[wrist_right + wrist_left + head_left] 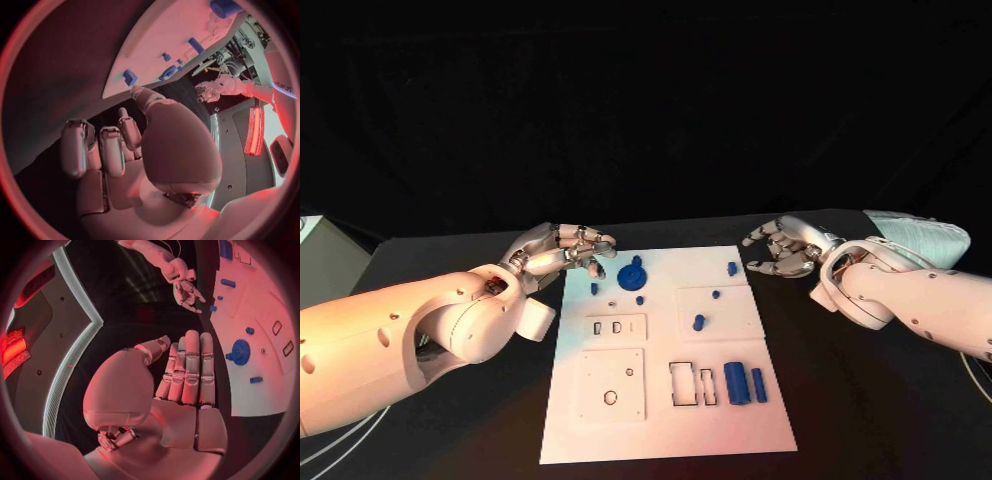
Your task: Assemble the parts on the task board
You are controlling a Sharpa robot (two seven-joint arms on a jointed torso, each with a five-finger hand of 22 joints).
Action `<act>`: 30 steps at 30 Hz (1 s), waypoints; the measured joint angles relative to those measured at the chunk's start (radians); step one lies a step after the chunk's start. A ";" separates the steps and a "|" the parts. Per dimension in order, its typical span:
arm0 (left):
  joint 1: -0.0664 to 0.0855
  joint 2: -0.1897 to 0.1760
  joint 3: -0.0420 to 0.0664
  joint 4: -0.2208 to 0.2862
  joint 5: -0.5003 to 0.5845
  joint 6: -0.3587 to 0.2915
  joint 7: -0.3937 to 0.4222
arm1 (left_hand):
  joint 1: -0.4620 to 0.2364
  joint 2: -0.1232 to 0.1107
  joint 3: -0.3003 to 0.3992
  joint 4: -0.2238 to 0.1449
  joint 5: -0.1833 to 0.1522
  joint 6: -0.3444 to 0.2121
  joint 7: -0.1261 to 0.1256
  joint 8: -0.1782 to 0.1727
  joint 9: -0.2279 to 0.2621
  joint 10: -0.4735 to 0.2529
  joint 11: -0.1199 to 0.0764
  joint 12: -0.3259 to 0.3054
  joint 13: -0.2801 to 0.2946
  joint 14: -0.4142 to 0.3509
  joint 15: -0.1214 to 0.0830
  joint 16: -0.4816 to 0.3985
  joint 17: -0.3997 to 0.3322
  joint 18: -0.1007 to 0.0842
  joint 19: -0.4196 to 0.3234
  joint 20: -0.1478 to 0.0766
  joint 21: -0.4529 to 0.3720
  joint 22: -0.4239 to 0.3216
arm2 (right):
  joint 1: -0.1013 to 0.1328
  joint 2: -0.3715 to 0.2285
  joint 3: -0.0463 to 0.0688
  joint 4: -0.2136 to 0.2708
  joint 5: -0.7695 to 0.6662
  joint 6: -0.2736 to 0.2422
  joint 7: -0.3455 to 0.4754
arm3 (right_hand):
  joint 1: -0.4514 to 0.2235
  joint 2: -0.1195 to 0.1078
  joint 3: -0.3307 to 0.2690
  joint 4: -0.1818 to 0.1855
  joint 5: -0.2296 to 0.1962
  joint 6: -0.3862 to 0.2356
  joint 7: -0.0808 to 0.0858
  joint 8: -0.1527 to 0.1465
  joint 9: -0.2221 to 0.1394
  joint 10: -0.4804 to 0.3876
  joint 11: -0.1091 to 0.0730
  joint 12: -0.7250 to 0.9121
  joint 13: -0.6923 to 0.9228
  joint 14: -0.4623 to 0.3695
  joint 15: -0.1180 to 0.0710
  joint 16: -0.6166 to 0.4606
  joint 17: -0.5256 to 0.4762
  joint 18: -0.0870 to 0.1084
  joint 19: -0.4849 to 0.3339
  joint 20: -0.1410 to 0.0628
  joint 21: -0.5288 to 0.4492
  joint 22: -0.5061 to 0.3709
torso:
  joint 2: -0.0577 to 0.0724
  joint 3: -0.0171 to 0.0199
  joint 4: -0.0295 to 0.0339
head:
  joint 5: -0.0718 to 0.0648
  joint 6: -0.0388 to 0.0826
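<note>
Lying flat, white task board (661, 400) dotted with blue parts (737, 383)

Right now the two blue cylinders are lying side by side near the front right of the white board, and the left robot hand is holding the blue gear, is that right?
Not quite. The two blue cylinders do lie side by side near the front right of the white board, but the left robot hand holds nothing. The head view shows the blue gear resting on the board beside that hand, and the left wrist view shows its fingers straight and empty.
</note>
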 measured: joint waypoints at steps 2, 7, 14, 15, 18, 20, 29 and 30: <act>0.000 0.000 0.000 0.000 0.000 0.001 0.000 | 0.000 0.000 0.000 0.000 0.000 0.000 0.000 -0.002 0.000 -0.003 -0.003 0.000 0.000 0.000 0.000 0.000 0.000 0.000 0.000 0.000 0.000 -0.001 | -0.007 0.012 0.000 -0.012 -0.003 0.001 0.000 | 0.004 0.004 0.000 0.000 0.000 0.000 0.000 0.000 0.000 0.000 0.000 0.000 0.000 0.000 0.000 0.000 0.000 0.000 0.000 0.000 0.000 0.000 | 0.000 0.0000 0.0005 | 0.000 -0.001; 0.000 0.000 0.000 0.000 0.000 0.002 0.000 | 0.000 0.000 0.000 0.000 0.000 0.000 0.000 -0.002 0.000 -0.003 -0.003 0.000 0.000 0.000 0.000 0.000 0.000 0.000 0.000 0.000 0.000 -0.001 | -0.023 0.032 -0.001 -0.029 -0.008 0.002 0.000 | 0.008 0.008 0.000 0.000 0.000 0.000 0.000 0.000 0.000 0.000 0.000 0.007 0.000 0.000 0.000 0.000 0.000 0.000 0.000 0.000 0.000 0.001 | 0.000 -0.0004 0.0002 | 0.003 -0.005; 0.000 -0.001 0.000 0.000 0.000 0.002 0.000 | 0.000 0.000 0.000 0.000 0.000 0.000 0.000 -0.002 0.000 -0.003 -0.003 0.000 0.000 0.000 0.000 0.000 0.000 0.000 0.000 0.000 0.000 -0.001 | -0.031 0.049 -0.001 -0.038 -0.011 0.002 -0.001 | 0.012 0.012 0.005 -0.005 0.007 0.012 -0.001 0.005 0.001 0.002 -0.002 0.011 0.000 0.000 0.000 0.000 0.000 0.000 0.000 0.000 0.006 0.001 | 0.000 -0.0012 -0.0012 | 0.005 -0.014; 0.000 -0.001 0.000 0.000 0.000 0.002 0.000 | 0.000 0.000 0.000 0.000 0.000 0.000 0.000 -0.002 0.000 -0.003 -0.003 0.000 0.001 0.000 0.000 0.000 0.000 0.000 0.000 0.000 0.000 -0.001 | -0.032 0.051 -0.001 -0.039 -0.011 0.002 -0.001 | 0.012 0.012 0.005 -0.005 0.010 0.012 -0.001 0.005 0.001 0.004 -0.004 0.011 0.000 0.000 0.000 0.000 0.000 0.000 0.000 0.000 0.006 0.001 | 0.000 -0.0012 -0.0012 | 0.005 -0.015; -0.001 -0.001 0.000 0.000 0.000 0.002 0.000 | 0.000 0.000 0.000 0.000 0.000 0.000 0.000 -0.002 0.000 -0.003 -0.003 0.000 0.001 0.000 0.000 0.000 0.000 0.000 0.000 0.000 0.000 -0.001 | -0.034 0.056 -0.001 -0.041 -0.011 0.004 -0.001 | 0.012 0.012 0.005 -0.005 0.010 0.012 -0.001 0.005 0.002 0.004 -0.004 0.015 0.000 0.000 0.000 0.000 0.000 0.000 0.000 0.000 0.006 0.001 | 0.000 -0.0012 -0.0013 | 0.006 -0.018; -0.001 -0.001 0.000 0.000 0.000 0.002 0.000 | 0.000 0.000 0.000 0.000 0.000 0.000 0.000 -0.002 0.000 -0.003 -0.003 0.000 0.001 0.000 0.000 0.000 0.000 0.000 0.000 0.000 0.000 -0.001 | -0.036 0.058 -0.001 -0.042 -0.012 0.005 -0.002 | 0.012 0.012 0.008 -0.008 0.010 0.019 -0.001 0.010 0.002 0.004 -0.004 0.015 0.000 0.000 0.000 0.000 0.000 0.000 0.000 0.000 0.006 0.001 | 0.000 -0.0012 -0.0013 | 0.006 -0.020; -0.001 -0.003 0.000 0.000 0.000 0.003 0.000 | 0.000 0.000 0.000 0.000 0.000 0.000 0.000 -0.002 0.000 -0.003 -0.003 0.000 0.001 0.000 0.000 0.000 0.000 0.000 0.000 0.000 0.000 -0.001 | -0.040 0.071 -0.001 -0.053 -0.013 0.010 -0.004 | 0.012 0.012 0.016 -0.012 0.014 0.034 -0.005 0.021 0.004 0.011 -0.004 0.018 0.000 0.000 0.000 0.000 0.000 0.000 0.000 0.000 0.010 0.001 | -0.001 -0.0016 -0.0016 | 0.006 -0.021; -0.001 -0.003 0.000 0.000 0.000 0.003 0.000 | 0.000 0.000 0.000 0.000 0.000 0.000 0.000 -0.002 0.000 -0.003 -0.003 0.000 0.001 0.000 0.000 0.000 0.000 0.000 0.000 0.000 0.000 -0.001 | -0.040 0.072 -0.001 -0.053 -0.013 0.010 -0.004 | 0.012 0.012 0.017 -0.011 0.014 0.035 -0.005 0.021 0.005 0.011 -0.004 0.021 0.000 0.000 0.000 0.000 0.000 0.000 0.001 -0.001 0.010 0.000 | -0.001 -0.0018 -0.0016 | 0.006 -0.021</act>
